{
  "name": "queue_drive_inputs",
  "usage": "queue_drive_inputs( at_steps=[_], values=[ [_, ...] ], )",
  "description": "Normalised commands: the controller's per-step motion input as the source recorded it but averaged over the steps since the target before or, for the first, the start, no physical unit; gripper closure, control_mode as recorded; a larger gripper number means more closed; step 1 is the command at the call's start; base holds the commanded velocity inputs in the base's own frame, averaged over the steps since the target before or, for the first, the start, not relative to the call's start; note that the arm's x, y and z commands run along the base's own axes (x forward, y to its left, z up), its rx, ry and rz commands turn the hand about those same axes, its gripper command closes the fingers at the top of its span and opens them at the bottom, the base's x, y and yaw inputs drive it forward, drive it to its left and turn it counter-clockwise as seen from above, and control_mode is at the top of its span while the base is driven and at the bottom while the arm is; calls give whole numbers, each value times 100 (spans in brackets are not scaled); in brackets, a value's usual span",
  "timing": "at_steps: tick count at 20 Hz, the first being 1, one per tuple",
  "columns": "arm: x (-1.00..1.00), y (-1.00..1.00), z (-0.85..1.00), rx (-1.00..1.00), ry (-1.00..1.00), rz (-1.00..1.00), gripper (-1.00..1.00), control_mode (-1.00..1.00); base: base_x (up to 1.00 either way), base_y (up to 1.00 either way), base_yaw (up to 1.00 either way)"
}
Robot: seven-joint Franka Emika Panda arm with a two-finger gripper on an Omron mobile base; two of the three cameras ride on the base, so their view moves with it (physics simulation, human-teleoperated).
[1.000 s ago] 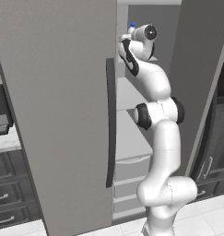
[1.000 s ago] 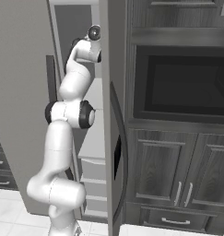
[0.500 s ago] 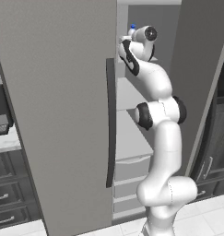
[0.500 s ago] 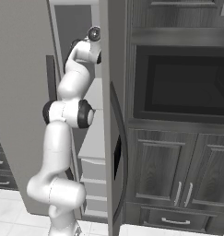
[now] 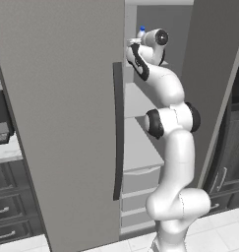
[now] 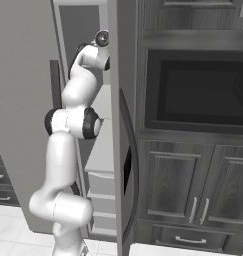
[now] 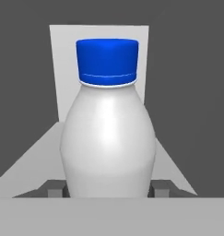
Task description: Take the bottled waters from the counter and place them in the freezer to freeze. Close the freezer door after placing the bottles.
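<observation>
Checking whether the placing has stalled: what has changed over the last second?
Almost nothing. The arm still reaches into the open freezer, its gripper still closed on the pale bottle. Nothing let go; the doors have not moved.

The arm stood upright, elbow bent toward 11 o'clock; the gripper clamped a bottle between its fingers

A pale bottle with a blue cap stands upright between the end effector's fingertips.
</observation>
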Motion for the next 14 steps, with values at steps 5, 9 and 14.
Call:
queue_drive_inputs(
  at_steps=[5, 9, 14],
  values=[
    [0, 0, -1, 0, 0, 0, -100, -100, 0, 0, 0],
    [0, 0, 0, 0, 0, 0, -100, -100, 0, 0, 0],
    [0, 0, 0, 0, 0, 0, -100, -100, 0, 0, 0]
  ],
)
